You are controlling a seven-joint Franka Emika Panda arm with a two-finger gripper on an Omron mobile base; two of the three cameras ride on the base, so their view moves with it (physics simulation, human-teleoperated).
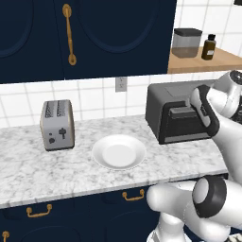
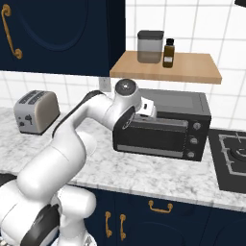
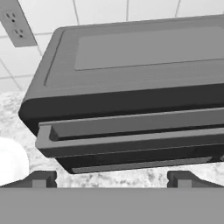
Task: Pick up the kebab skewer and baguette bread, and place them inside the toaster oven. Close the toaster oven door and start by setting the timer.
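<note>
The toaster oven (image 2: 163,126) sits at the back of the bench (image 1: 28,172), against the tiled wall. Its door (image 3: 131,131) is shut, so the way inside is blocked. The gripper (image 3: 112,178), jaws wide, hangs just in front of the door's bar handle (image 3: 127,139), with bare bench below. A wooden shelf (image 2: 166,69) sits above the oven, with free room between. Left of the oven are a white plate (image 1: 118,151) and a silver toaster (image 1: 57,125), with open bench between them.
</note>
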